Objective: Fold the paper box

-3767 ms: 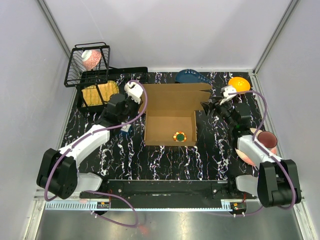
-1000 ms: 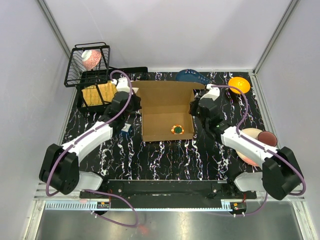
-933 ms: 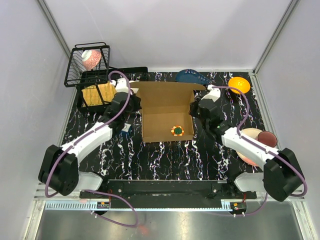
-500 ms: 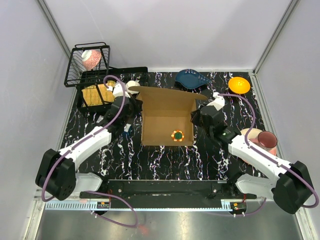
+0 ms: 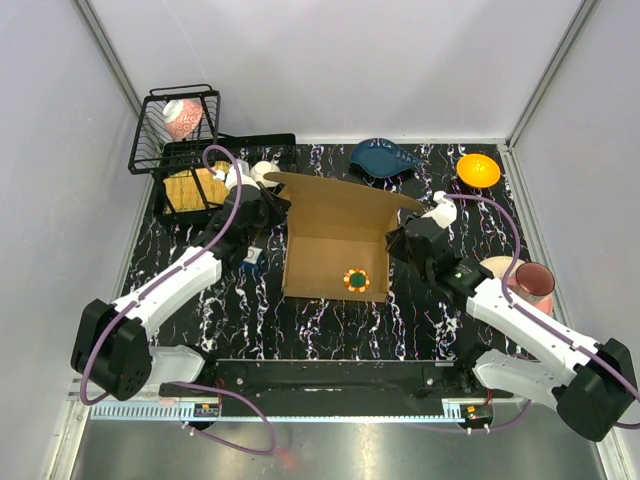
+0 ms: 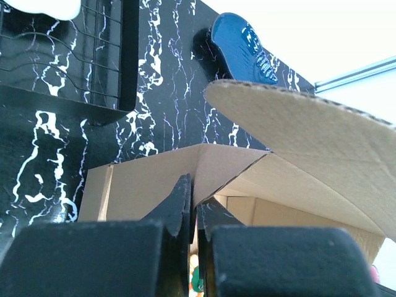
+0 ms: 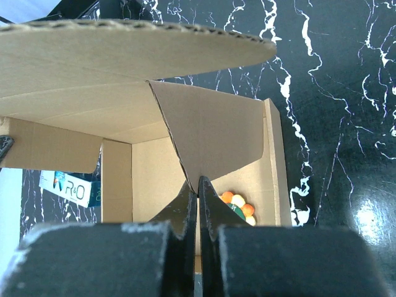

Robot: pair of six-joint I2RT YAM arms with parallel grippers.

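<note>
The paper box (image 5: 325,262) is an open brown cardboard tray in the middle of the black marbled table, with its lid (image 5: 340,205) lifted and standing up at its back. My left gripper (image 5: 272,207) is shut on the lid's left side flap (image 6: 142,185), its fingertips (image 6: 183,192) pinching the cardboard edge. On the other side, my right gripper (image 5: 397,240) is shut on the right side flap (image 7: 210,133) at its lower corner. A small round toy (image 5: 356,279) with a green centre and orange beads lies inside, also in the right wrist view (image 7: 238,207).
A black wire basket (image 5: 178,130) stands at the back left over a yellow item (image 5: 195,186). A blue dish (image 5: 385,158) and an orange bowl (image 5: 478,169) sit at the back. A dark red cup on a pink plate (image 5: 532,281) is at the right. A small blue-white packet (image 5: 250,258) lies left of the box.
The lid still stands up at the back of the box. The right gripper has moved in and shut on its side flap; the left is still shut.
</note>
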